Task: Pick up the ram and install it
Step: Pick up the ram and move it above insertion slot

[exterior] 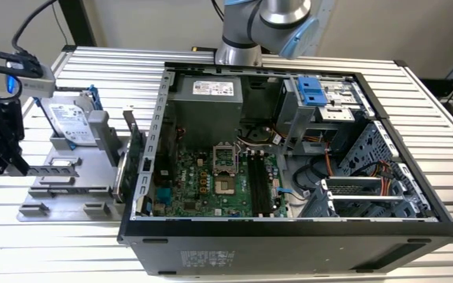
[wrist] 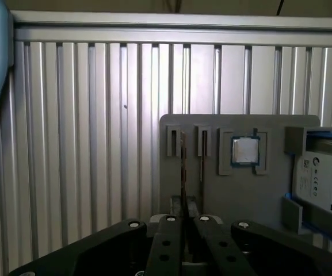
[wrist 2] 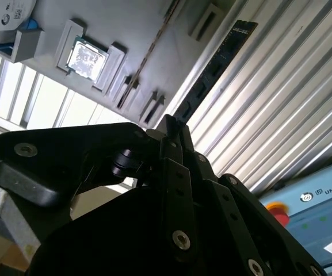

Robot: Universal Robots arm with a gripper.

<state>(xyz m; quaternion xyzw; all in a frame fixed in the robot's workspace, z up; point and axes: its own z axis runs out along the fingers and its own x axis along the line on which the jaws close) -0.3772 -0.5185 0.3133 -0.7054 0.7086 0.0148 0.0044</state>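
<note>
At the grey parts tray [wrist: 212,190], well apart from the open computer case [exterior: 289,233], the gripper [wrist: 184,218] has its fingers pressed together on the ram [wrist 2: 217,63], pinching the thin stick across its flat faces, apparently toward one end. Ram stands on edge in line with a tray slot; it is held clear of the slot. Handling guess: light, stiff, thin, fragile board. Take it by the flat faces, stay off the contact edge, no twisting. First wrist view gives it edge-on as a hairline, with a second thin stick [wrist: 202,167] just beside it and the CPU chip [wrist: 245,150] near. Second wrist view shows its long dark face instead. Exterior view adds the motherboard's black slots [exterior: 259,183] inside the case.
</note>
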